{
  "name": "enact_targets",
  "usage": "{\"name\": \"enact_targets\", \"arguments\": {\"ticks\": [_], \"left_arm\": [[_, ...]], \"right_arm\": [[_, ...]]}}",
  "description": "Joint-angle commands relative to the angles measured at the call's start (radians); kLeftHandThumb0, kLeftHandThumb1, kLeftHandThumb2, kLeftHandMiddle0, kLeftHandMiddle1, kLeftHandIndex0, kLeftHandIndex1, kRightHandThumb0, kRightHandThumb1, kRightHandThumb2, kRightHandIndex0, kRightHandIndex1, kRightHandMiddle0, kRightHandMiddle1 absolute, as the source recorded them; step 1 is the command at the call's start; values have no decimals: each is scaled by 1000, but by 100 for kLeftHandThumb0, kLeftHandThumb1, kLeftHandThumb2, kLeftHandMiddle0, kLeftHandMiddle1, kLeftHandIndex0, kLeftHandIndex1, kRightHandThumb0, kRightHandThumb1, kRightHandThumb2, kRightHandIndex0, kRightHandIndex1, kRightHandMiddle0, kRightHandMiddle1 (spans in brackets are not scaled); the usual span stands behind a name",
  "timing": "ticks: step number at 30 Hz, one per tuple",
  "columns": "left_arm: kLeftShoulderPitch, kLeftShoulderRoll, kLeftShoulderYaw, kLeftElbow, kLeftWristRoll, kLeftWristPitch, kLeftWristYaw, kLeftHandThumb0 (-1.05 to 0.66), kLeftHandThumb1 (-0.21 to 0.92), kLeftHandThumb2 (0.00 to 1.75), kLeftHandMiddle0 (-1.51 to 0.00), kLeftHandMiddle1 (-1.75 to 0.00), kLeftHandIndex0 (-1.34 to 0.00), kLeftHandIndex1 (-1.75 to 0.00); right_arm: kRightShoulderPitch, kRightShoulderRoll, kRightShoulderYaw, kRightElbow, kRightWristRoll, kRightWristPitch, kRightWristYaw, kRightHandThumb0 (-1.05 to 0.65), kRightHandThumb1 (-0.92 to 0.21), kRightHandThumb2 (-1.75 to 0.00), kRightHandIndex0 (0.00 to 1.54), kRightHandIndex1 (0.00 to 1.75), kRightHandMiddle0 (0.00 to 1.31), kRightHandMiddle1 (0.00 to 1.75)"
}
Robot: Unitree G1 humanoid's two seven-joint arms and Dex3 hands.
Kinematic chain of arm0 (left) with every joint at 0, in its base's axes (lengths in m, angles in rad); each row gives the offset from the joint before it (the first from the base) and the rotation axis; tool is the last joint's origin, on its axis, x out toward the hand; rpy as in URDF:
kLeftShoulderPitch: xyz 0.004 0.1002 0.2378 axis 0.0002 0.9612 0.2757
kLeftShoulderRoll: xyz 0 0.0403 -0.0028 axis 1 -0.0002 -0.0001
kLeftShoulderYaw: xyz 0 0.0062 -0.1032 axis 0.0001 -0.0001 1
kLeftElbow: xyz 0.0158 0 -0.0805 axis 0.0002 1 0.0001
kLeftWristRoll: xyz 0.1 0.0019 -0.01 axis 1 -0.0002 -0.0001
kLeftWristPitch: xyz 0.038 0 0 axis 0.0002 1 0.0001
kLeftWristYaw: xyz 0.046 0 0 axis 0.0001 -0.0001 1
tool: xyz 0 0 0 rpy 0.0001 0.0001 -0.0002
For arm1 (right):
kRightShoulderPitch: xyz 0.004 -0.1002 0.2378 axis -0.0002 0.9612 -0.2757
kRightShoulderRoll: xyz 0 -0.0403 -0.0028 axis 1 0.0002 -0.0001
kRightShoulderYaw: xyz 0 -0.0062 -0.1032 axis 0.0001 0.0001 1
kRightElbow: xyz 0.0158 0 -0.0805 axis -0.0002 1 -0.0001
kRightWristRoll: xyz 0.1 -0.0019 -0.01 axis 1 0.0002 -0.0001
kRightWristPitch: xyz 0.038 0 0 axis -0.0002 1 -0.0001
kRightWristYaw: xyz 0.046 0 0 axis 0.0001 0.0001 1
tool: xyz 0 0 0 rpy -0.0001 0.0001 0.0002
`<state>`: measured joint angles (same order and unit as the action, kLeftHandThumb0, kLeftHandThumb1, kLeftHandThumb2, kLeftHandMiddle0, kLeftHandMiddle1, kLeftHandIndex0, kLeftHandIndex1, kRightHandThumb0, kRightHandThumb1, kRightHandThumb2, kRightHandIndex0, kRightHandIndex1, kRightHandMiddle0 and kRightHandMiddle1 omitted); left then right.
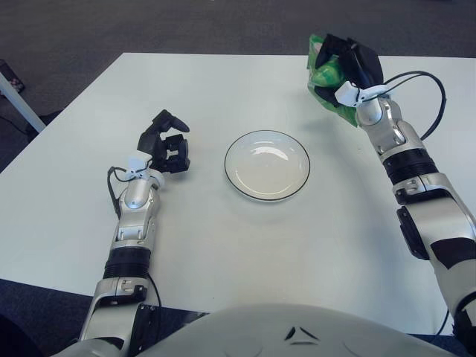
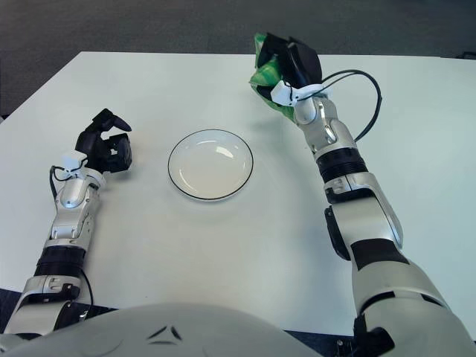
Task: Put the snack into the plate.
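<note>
A white plate with a dark rim sits in the middle of the white table; nothing lies in it. A green snack bag is at the far right of the table. My right hand is curled around the bag, to the right of and beyond the plate; whether the bag touches the table I cannot tell. It also shows in the right eye view. My left hand shows to the left of the plate, fingers loosely curled and holding nothing.
A black cable loops off my right wrist. The table's far edge runs just behind the snack bag, with dark carpet beyond. A white post stands off the table's left side.
</note>
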<state>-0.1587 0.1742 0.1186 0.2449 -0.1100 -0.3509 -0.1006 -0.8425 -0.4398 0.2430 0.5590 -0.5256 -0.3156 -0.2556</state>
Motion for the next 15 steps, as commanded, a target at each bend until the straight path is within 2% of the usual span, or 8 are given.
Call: {"name": "enact_targets", "arguments": {"ticks": [1,5,15], "left_arm": [[120,-69,-23,101,6,-9,1,-45,43,118,-121,-175,-52,-175],[119,-69,-23,104,3,-10,-1,-44,43,118,-121,-175,-52,-175],[109,-71,-21,123,-2,-19,-5,-44,43,117,-122,-175,-52,-175]], "right_arm": [[20,-22,-9,-82,-21,10,32,0,0,-169,83,174,64,175],[20,-24,-6,-150,-49,40,64,0,-2,-164,84,170,61,175],[18,-5,-4,-234,-45,28,121,0,-1,-166,84,172,62,175]]}}
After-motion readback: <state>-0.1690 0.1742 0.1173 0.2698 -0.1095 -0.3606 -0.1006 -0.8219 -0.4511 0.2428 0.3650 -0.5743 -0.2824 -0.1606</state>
